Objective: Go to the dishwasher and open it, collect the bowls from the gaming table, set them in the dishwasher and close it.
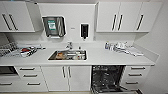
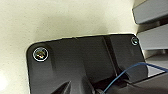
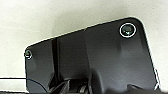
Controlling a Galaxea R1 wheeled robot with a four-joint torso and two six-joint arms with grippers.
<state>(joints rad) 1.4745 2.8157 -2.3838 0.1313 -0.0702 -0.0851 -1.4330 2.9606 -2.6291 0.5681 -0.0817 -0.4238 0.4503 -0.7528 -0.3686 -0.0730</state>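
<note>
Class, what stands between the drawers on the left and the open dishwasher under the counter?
In the head view, two white cabinet doors stand between the drawers and the dishwasher.

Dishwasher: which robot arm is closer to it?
Probably right: the open dishwasher stands toward the robot's right, under the counter. Where each arm hangs I cannot tell.

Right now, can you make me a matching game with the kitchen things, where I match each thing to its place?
Things:
1. open under-counter dishwasher with dark racks
2. steel sink
3. black wall soap dispenser
4. silver paper towel dispenser

Places:
A. set into the white counter
B. on the wall, right of the tap
C. below the counter, on the right
D. on the wall, left of the tap

Pairs: 1-C, 2-A, 3-B, 4-D
</note>
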